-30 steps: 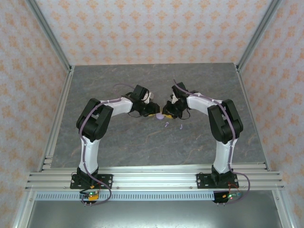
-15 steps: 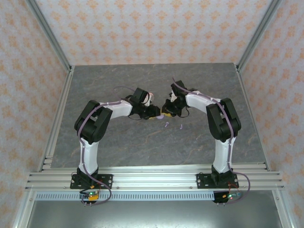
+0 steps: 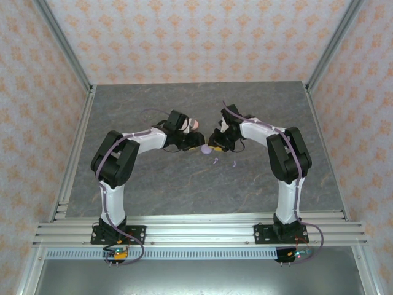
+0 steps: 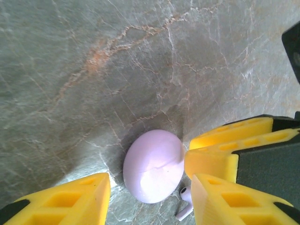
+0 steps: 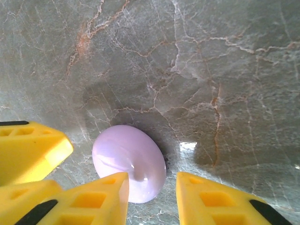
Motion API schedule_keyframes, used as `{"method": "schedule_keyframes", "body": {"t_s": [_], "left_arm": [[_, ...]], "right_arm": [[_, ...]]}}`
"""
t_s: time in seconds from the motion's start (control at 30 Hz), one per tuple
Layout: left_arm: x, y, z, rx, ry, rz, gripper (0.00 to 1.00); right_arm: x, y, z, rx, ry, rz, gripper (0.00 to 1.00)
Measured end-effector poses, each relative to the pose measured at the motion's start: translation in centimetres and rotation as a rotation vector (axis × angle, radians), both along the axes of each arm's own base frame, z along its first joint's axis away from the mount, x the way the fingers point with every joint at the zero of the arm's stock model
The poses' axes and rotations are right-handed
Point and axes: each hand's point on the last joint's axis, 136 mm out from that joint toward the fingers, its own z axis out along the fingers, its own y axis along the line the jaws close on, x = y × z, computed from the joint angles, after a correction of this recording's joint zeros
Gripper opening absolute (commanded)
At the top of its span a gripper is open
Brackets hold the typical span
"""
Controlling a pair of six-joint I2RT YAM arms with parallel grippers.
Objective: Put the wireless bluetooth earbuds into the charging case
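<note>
Left claw [image 4: 149, 187] and right claw [image 5: 151, 180] gape empty at lilac case [image 4: 152, 164]; table [image 4: 93, 70] open around.

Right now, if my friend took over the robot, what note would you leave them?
Left hand: open, fingers either side of the case, not squeezing it.
Right hand: open, at the same case, not gripping it.
The lilac case lies on the table and looks shut.
Two lilac earbuds lie loose on the table close by.
Done: nothing that I can see.
Left: open the case and put those earbuds in.
</note>
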Motion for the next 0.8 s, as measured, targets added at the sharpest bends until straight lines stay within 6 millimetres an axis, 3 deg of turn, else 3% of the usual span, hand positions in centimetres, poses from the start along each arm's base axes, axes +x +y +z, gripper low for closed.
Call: {"method": "schedule_keyframes", "body": {"t_s": [0.3, 0.47, 0.8], "left_arm": [[-0.4, 0.2, -0.7, -0.015, 0.025, 0.024, 0.51], [-0.2, -0.3, -0.4, -0.042, 0.017, 0.023, 0.51], [-0.8, -1.2, -1.6, -0.042, 0.039, 0.003, 0.51]], "right_arm": [[0.2, 0.3, 0.1, 0.016, -0.006, -0.004, 0.28], [0.0, 0.2, -0.2, 0.016, -0.002, -0.006, 0.27], [-0.1, 0.4, -0.5, 0.038, 0.001, -0.007, 0.22]]}}
